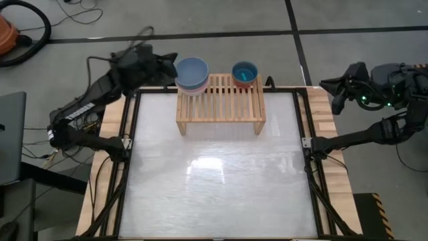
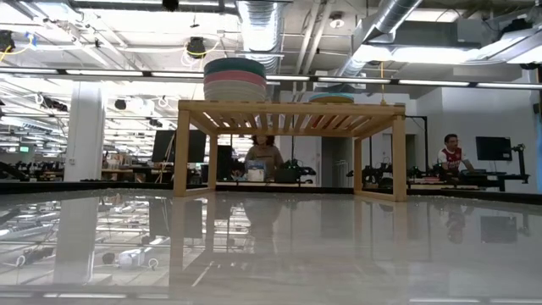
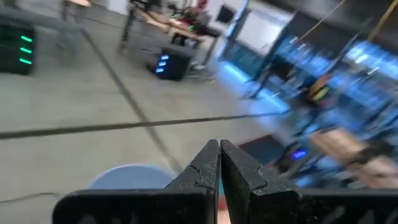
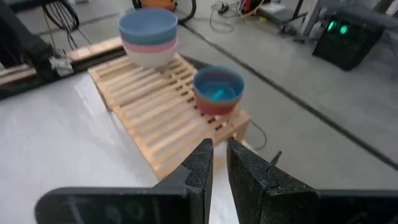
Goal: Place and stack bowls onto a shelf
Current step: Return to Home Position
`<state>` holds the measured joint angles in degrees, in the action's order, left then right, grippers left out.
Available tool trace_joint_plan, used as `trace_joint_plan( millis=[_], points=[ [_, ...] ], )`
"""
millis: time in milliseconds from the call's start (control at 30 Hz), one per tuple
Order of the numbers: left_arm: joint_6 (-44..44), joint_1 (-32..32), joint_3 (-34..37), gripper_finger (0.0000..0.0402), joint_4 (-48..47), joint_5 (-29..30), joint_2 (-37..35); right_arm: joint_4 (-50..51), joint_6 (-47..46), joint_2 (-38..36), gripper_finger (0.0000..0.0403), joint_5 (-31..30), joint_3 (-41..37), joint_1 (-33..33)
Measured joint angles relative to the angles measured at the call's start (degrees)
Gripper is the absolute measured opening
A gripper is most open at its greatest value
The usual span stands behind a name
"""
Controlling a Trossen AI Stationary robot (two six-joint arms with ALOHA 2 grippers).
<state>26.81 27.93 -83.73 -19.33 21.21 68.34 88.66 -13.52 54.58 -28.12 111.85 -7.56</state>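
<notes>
The light-wood shelf [image 1: 221, 107] [image 4: 155, 118] stands on its legs at the table's far edge. On its left end sits a stack of larger bowls [image 1: 192, 72] [image 4: 148, 34] [image 2: 235, 80]: slate blue on top, pink under it, cream below. On its right end a teal bowl [image 1: 245, 72] [image 4: 217, 90] is nested in a red-orange one. My left gripper [image 1: 171, 67] [image 3: 220, 152] is shut, just left of the large stack and above its rim, with the blue bowl [image 3: 127, 177] beneath it. My right gripper [image 1: 332, 90] [image 4: 220, 152] is open, beyond the table's far right corner.
The glossy white table top [image 1: 214, 181] stretches from the shelf to the near edge. Black frame rails [image 1: 130, 134] run along both sides. Cables and an orange vacuum [image 1: 7, 33] lie on the floor at far left. People sit in the room behind [image 2: 450, 152].
</notes>
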Motion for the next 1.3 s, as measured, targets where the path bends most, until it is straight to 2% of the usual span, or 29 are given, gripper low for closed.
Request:
trace_joint_plan(
  millis=[233,367,500,567,633,800,900,1133,1200,1267,1300],
  points=[
    [6.09,-1.24,-4.56,0.0000,-0.73,-6.71,0.01,1.33,1.00,-0.01,0.0076,0.88,0.00,0.00],
    [-2.46,-0.96,-4.52,0.0000,-1.61,-11.96,-0.85,-0.63,1.08,-1.82,0.0076,0.91,-0.06,0.27],
    [-8.54,-2.13,-2.41,0.0000,0.00,-18.80,-3.38,-3.07,-2.60,-9.35,0.0076,2.60,-0.79,1.55],
    [-10.75,-4.13,1.23,0.0000,3.50,-18.89,-5.35,-5.79,-4.14,-15.35,0.0076,3.02,-3.78,1.57],
    [-12.73,-6.29,6.89,0.0000,8.21,-17.98,-7.90,-12.85,-3.25,-21.37,0.0076,3.78,-8.64,1.55],
    [-10.95,-8.55,24.10,0.0000,21.08,-18.33,-16.06,-31.89,2.56,-35.14,0.0076,16.51,-24.73,0.61],
    [-7.63,-9.27,33.38,0.0000,25.48,-19.50,-21.79,-36.56,3.10,-41.73,0.0076,18.99,-34.09,0.58],
    [-5.88,-13.62,48.92,0.0000,33.38,-20.35,-33.04,-46.04,1.02,-54.19,0.0076,19.02,-56.04,-0.13],
    [-4.98,-14.56,52.52,0.0000,34.03,-19.89,-36.51,-47.68,-0.04,-54.33,0.0076,19.03,-59.59,-0.10],
    [-3.68,-15.16,55.99,0.0000,33.64,-17.37,-40.41,-44.30,-0.29,-53.87,0.0076,18.98,-60.32,0.05],
    [-3.58,-15.46,57.66,0.0000,33.70,-15.74,-42.34,-45.82,0.00,-53.08,0.0076,19.01,-60.67,0.12]
  ],
)
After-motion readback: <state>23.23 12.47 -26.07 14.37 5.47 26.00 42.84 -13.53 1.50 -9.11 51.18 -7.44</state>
